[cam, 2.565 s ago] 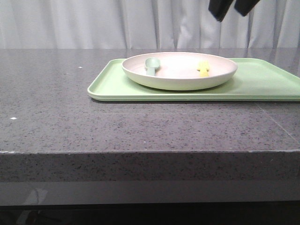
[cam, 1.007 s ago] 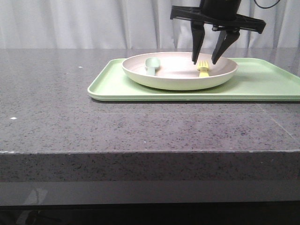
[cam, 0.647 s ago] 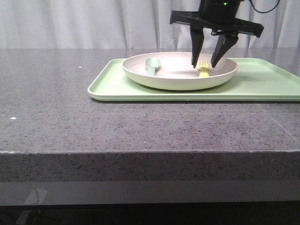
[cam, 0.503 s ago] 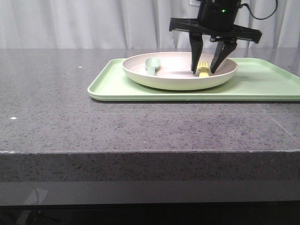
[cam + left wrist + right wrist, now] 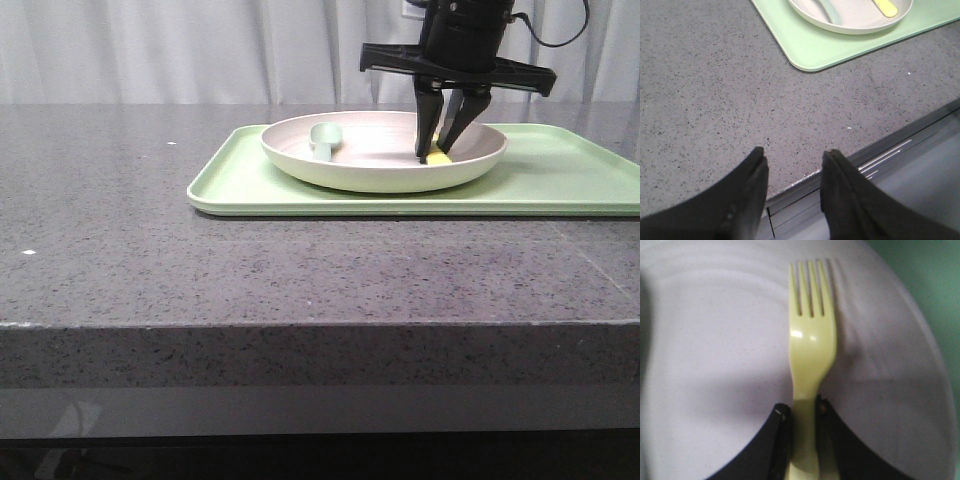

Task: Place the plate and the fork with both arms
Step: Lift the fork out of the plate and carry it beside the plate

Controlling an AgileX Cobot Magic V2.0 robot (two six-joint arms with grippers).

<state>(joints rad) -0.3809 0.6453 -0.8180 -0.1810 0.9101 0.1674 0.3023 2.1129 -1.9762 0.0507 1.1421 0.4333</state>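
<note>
The cream-pinkish plate (image 5: 385,165) sits on the light-green tray (image 5: 560,175). The pale-yellow fork (image 5: 810,360) lies in the plate's right part; only a bit of it (image 5: 437,158) shows in the front view. My right gripper (image 5: 438,152) reaches down into the plate, and its fingers are closed on the fork's handle (image 5: 804,440), fork still resting on the plate. My left gripper (image 5: 792,157) is open and empty over the table's front edge, well short of the tray (image 5: 810,47) and plate (image 5: 860,20).
A pale grey-green spoon (image 5: 323,138) lies in the plate's left part. The grey stone table (image 5: 120,230) stretches left of and in front of the tray. A white curtain hangs behind.
My right gripper came down from above into the plate, straddled the fork with open fingers, then closed them on the fork's handle. The plate, the spoon and the tray stayed put.
</note>
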